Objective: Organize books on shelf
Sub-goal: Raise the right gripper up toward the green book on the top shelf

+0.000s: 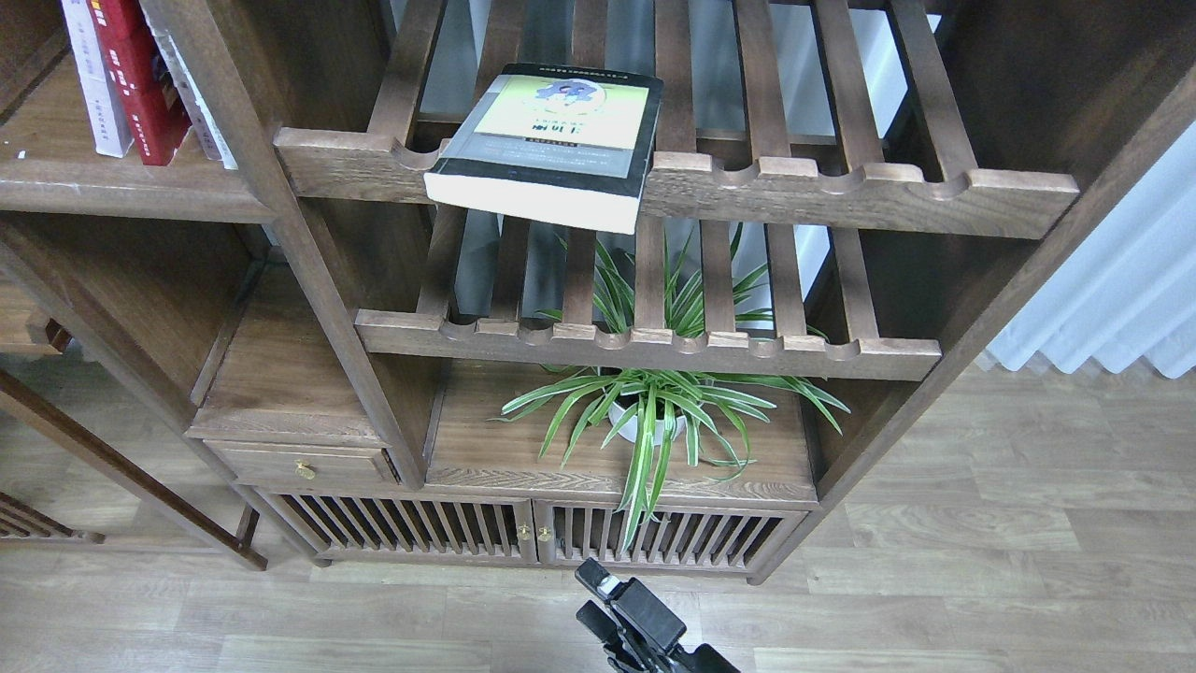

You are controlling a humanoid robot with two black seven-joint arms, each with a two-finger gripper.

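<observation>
The thick black-and-lime-green book [547, 140] lies flat on the upper slatted rack, its page edge hanging over the scalloped front rail. The red book [140, 84] and the pale white book [93, 84] stand upright side by side on the flat dark-brown shelf [121, 192] at the upper left. Another pale spine [192, 93] leans just right of the red book, against the post. My right gripper [598, 603] shows at the bottom centre, low above the floor and far from all the books. It is dark, and I cannot tell how its fingers stand. My left gripper is out of view.
A second slatted rack [645, 346] sits below the first. A potted spider plant [645, 411] stands on the board under it. Below are a small drawer [299, 463] and slatted cabinet doors [523, 533]. A white curtain [1112, 280] hangs at the right.
</observation>
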